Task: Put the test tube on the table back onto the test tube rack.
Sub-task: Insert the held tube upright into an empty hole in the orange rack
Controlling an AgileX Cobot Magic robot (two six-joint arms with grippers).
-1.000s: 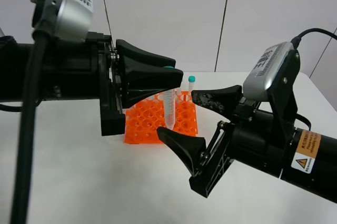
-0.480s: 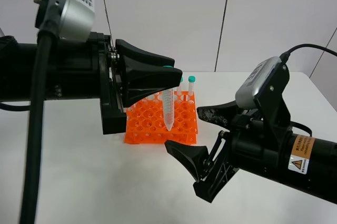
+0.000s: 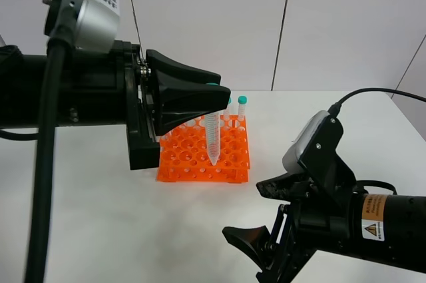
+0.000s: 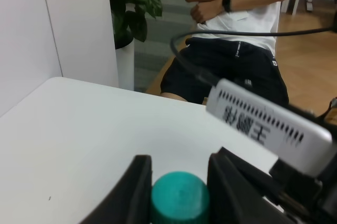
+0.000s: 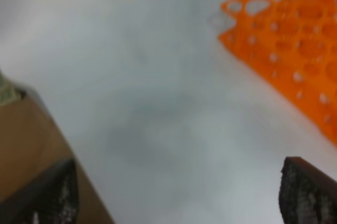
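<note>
Left jaws clamped on teal cap (image 4: pixel 179 198) of slim clear plastic test tube (image 3: pixel 213 138); tube upright, tip over bright orange holed rack (image 3: pixel 190 153) on white table (image 3: pixel 100 216). Right jaws wide open, empty. Centre your tip over one hole, lower straight, release once seated.

The test tube's (image 3: pixel 213 138) cap is mostly hidden between the left fingers (image 3: pixel 190 96), and whether its tip sits in a hole of the test tube rack (image 3: pixel 190 153) below them cannot be told. The right wrist view is blurred throughout (only the tips of the right fingers (image 5: pixel 308 192) are shown, the rest being cut off).
</note>
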